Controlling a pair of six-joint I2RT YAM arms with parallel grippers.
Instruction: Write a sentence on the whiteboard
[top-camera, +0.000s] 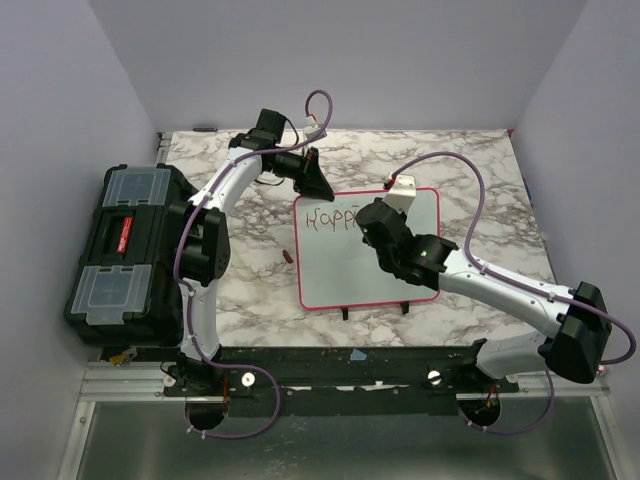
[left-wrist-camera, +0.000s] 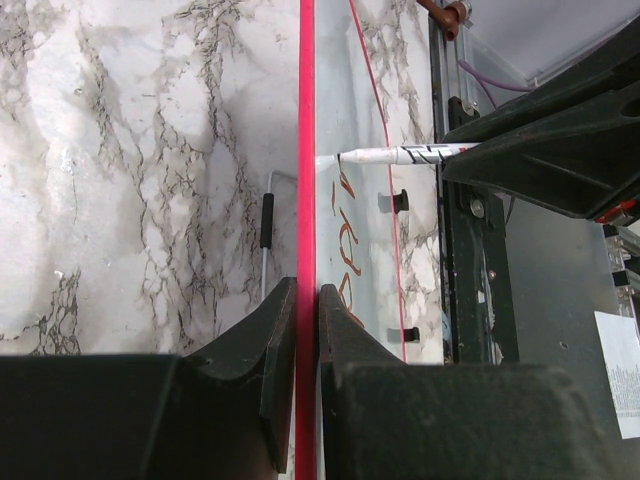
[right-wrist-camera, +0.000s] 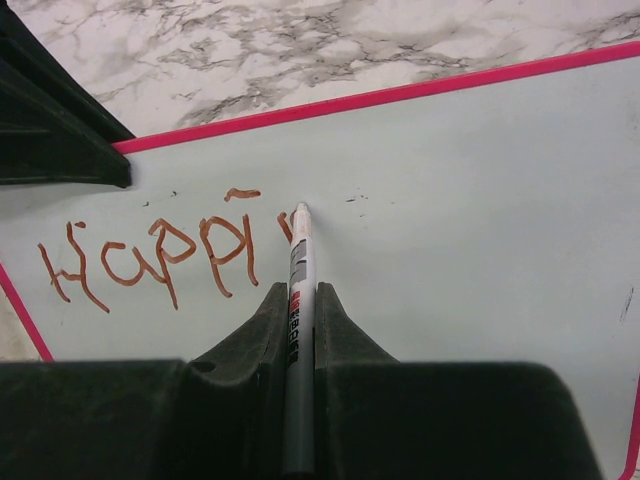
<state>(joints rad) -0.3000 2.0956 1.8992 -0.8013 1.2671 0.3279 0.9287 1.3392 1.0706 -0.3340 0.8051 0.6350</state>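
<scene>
The whiteboard (top-camera: 340, 270) stands at a slant mid-table, white with a pink-red frame and two black feet at its near edge. My left gripper (left-wrist-camera: 307, 300) is shut on its far frame edge (left-wrist-camera: 306, 150), near the top left corner (top-camera: 318, 185). My right gripper (right-wrist-camera: 301, 295) is shut on a white marker (right-wrist-camera: 299, 270) whose tip touches the board (right-wrist-camera: 450, 200). The sentence (right-wrist-camera: 160, 255) reads "Happi" in red-brown, with a short stroke beside the tip. It also shows in the top view (top-camera: 332, 220) and in the left wrist view (left-wrist-camera: 340, 235), where the marker (left-wrist-camera: 400, 155) shows too.
A black toolbox (top-camera: 125, 250) with clear lid compartments stands at the table's left edge. A small red-brown marker cap (top-camera: 288, 257) lies on the marble just left of the board. Grey walls close in the table on three sides.
</scene>
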